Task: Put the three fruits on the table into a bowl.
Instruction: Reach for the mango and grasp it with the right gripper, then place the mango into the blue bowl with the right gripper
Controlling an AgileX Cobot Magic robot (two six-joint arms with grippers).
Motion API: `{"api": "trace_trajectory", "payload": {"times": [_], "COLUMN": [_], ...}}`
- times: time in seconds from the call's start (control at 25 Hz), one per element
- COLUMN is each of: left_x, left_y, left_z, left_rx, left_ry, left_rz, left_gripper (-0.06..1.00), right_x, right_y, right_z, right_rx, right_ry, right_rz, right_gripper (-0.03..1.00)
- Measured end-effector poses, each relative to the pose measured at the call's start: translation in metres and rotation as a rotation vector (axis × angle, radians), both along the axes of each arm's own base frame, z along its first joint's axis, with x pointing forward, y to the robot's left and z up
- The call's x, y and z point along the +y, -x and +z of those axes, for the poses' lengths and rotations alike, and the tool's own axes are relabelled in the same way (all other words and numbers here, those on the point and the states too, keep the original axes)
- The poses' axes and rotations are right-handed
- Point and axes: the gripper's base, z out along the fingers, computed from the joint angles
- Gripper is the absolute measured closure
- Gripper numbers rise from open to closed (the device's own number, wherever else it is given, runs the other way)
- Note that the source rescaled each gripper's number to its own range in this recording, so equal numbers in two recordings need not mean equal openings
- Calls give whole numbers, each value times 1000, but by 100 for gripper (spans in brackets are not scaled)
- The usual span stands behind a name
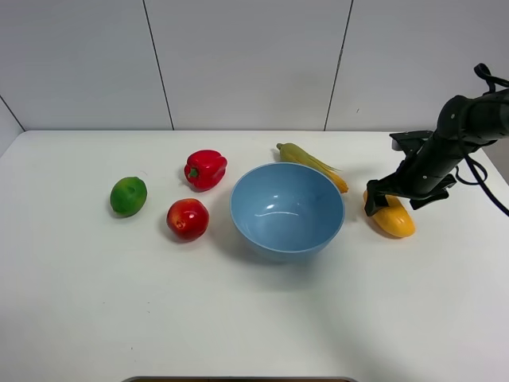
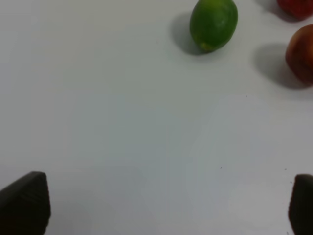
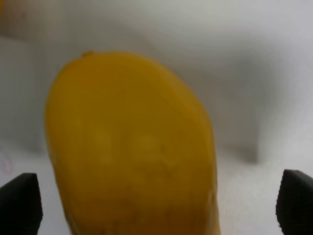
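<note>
Mango (image 3: pixel 132 147) fills the right wrist view, lying on the table (image 3: pixel 254 73) between the wide-spread jaws of the right gripper (image 3: pixel 157 205). Left wrist view: left gripper (image 2: pixel 164 205) spread open above the table; lime (image 2: pixel 213 23) and apple (image 2: pixel 301 54) beyond. Exterior high view: bowl (image 1: pixel 286 243) at centre, mango just right, lime and apple left.

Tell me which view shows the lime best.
Left wrist: the lime is large, close and unobstructed. Exterior high shows it whole but small, left of the apple. Right wrist shows none of it, only the mango.
</note>
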Motion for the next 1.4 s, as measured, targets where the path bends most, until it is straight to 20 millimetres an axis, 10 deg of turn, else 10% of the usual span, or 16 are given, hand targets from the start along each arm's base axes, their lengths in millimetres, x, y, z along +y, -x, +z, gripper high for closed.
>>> {"api": "trace_trajectory", "payload": {"times": [0.76,1.24,1.4], "left_x": [0,0,0], "left_y": [0,0,0], "left_z": [0,0,0], "left_rx": [0,0,0], "left_ry": [0,0,0], "left_rz": [0,0,0], "left_gripper": [-6,-6,-6], "right_x": [1,1,1], "right_y": [-2,-2,-2], "right_z": [-21,-22,-23], "right_rx": [51,53,54], "right_ry": [-13,-13,-13], "right_rz": [1,0,0], "right_gripper": [7,90,97]}}
